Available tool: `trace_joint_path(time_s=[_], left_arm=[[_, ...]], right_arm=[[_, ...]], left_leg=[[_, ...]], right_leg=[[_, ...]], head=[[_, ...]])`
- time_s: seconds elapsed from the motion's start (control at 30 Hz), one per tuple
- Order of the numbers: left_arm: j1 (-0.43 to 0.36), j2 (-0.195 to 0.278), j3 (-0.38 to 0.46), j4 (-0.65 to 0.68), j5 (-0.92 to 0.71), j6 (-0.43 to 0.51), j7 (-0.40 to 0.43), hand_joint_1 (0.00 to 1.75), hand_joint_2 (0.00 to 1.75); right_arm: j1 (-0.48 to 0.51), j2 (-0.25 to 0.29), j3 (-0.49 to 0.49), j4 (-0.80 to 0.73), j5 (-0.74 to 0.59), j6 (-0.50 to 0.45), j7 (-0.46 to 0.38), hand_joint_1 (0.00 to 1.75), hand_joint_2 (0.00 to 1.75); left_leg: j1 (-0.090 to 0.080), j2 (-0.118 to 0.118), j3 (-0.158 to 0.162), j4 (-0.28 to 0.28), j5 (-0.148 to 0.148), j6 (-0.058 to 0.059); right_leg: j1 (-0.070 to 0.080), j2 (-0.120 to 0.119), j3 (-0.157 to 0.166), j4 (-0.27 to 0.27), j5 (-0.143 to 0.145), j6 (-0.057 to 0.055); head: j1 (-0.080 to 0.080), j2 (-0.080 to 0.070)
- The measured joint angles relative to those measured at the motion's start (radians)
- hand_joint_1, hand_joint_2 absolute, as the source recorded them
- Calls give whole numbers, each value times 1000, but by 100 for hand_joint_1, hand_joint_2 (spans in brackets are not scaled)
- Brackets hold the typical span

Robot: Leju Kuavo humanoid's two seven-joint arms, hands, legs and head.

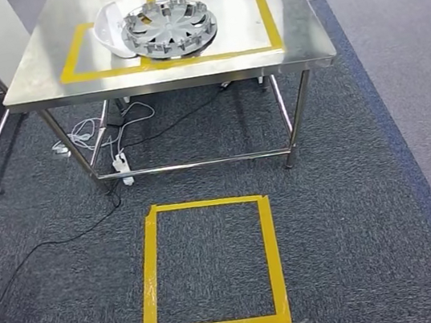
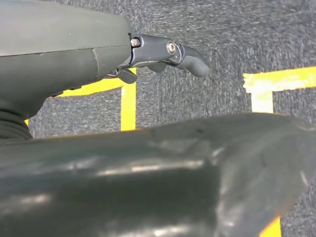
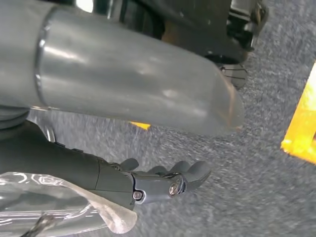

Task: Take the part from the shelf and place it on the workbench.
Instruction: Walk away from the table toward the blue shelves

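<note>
Grey carpet lay under us, a yellow tape square [image 1: 212,269] on it before the steel workbench [image 1: 297,27]. On the bench, inside its taped frame, the silver wheel-like part [image 1: 169,27] already sat, lapping a white piece [image 1: 109,31]. We judged the placing done. Our left hand [image 2: 164,54] hung over carpet with fingers loosely curled, holding nothing; our right hand [image 3: 164,180] looked equally loose, with something clear and glossy just beside it.
</note>
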Motion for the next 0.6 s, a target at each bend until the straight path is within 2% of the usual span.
trace_joint_path(time_s=[0.07,0.13,0.17,0.23,0.27,0.3,0.33,0.37,0.4,0.43,0.47,0.5,0.53,0.57,0.6], left_arm=[[1,-1,0,0,-10,0,5,0,0],[3,-3,-1,0,-23,-3,8,0,0],[3,-4,-1,0,-29,-5,9,0,0],[2,-6,-1,0,-33,-7,10,0,0],[2,-6,-1,0,-33,-8,11,0,0],[3,-7,-1,0,-34,-8,12,0,0],[3,-7,-1,0,-34,-8,13,0,0],[3,-7,-2,0,-37,-9,15,0,0],[3,-7,-3,0,-42,-10,15,0,0],[1,-8,-5,0,-46,-12,15,0,0],[-1,-9,-6,0,-49,-14,13,0,0],[-2,-10,-8,0,-52,-15,12,0,0],[-3,-12,-10,0,-54,-15,11,0,0],[-3,-13,-11,0,-58,-15,10,0,0],[-2,-14,-12,0,-61,-16,9,0,0]], right_arm=[[-2,0,12,1,10,0,6,0,0],[-4,-1,20,2,15,0,11,0,0],[-5,-2,23,2,17,0,12,0,0],[-5,-4,28,2,18,0,13,0,0],[-4,-5,30,2,18,0,14,0,0],[-3,-6,31,3,18,0,14,0,0],[-2,-7,32,3,18,0,14,0,0],[-1,-7,32,3,17,-1,14,0,0],[-1,-7,32,4,13,-1,12,0,0],[-1,-8,31,4,3,-2,8,0,0],[-1,-8,29,4,-11,-2,3,0,0],[-1,-8,25,5,-25,-1,0,0,0],[-1,-8,21,5,-36,0,1,0,0],[-1,-9,17,5,-41,1,7,0,0],[-1,-9,14,5,-44,2,16,0,0]], left_leg=[[-2,-9,0,-18,-4,12],[3,-23,-5,-25,2,27],[5,-29,-8,-27,7,34],[4,-42,-18,-27,14,45],[2,-49,-22,-26,17,47],[0,-57,-26,-25,20,48],[-1,-66,-28,-22,21,48],[-2,-77,-30,-19,22,47],[-2,-89,-31,-15,22,47],[-3,-100,-34,-10,22,45],[-3,-111,-40,-5,23,42],[-2,-121,-46,-1,26,36],[-1,-131,-53,1,30,30],[1,-142,-59,2,34,23],[2,-144,-63,5,34,16]], right_leg=[[2,-16,-4,2,5,9],[1,-5,-18,23,-15,19],[1,10,-36,61,-42,23],[-1,39,-96,196,-113,27],[-1,44,-124,262,-139,28],[-1,46,-138,301,-147,27],[-1,47,-134,299,-135,26],[-1,52,-107,252,-104,23],[-1,65,-67,180,-68,19],[-3,91,-29,109,-43,15],[-4,114,3,51,-28,13],[-5,131,19,23,-27,12],[-6,137,23,16,-31,11],[-5,127,24,13,-30,10],[-7,115,24,10,-26,6]], head=[[1,0],[2,0],[3,0],[4,0],[4,0],[4,0],[4,0],[4,0],[4,0],[4,0],[4,0],[3,0],[3,0],[3,0],[3,0]])
